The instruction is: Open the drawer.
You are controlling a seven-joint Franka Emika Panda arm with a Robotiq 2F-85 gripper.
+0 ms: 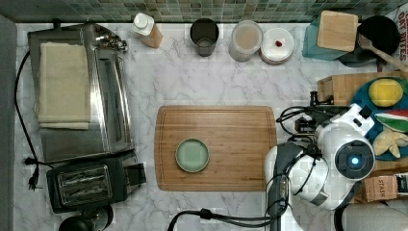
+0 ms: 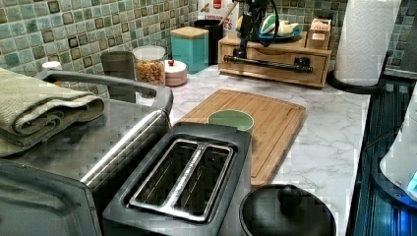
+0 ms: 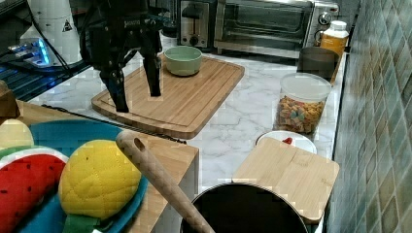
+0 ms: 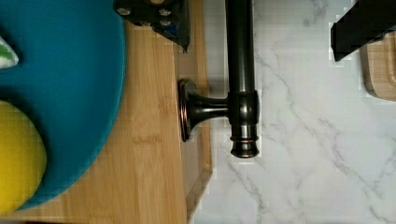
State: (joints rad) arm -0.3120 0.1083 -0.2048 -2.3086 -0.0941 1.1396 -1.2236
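Drawer set in low bamboo box at far end of counter in the left view; at the top view's right edge. Front panel wide, pale wood, apparently flush with box. Long black bar handle across front: round metal rod on a flared post, capped end.

Pincer open: dark fingers spread, one over the box's front edge, other over marble, bar between them with a gap either side. In the left view, positioned near the handle's left end.

On box top: round blue plate, smooth, with soft toy lemon and other plush fruit; rim close to the box's front edge. Small cardboard carton at the left view's right end of box top.

Just beside box: teal canister with wooden lid on the left view's left, paper-towel roll on the left view's right.

In front of drawer: strip of bare white-grey marble, then grooved bamboo cutting board, rounded corners, carrying green bowl. Board well apart from the drawer front; nothing on marble between.
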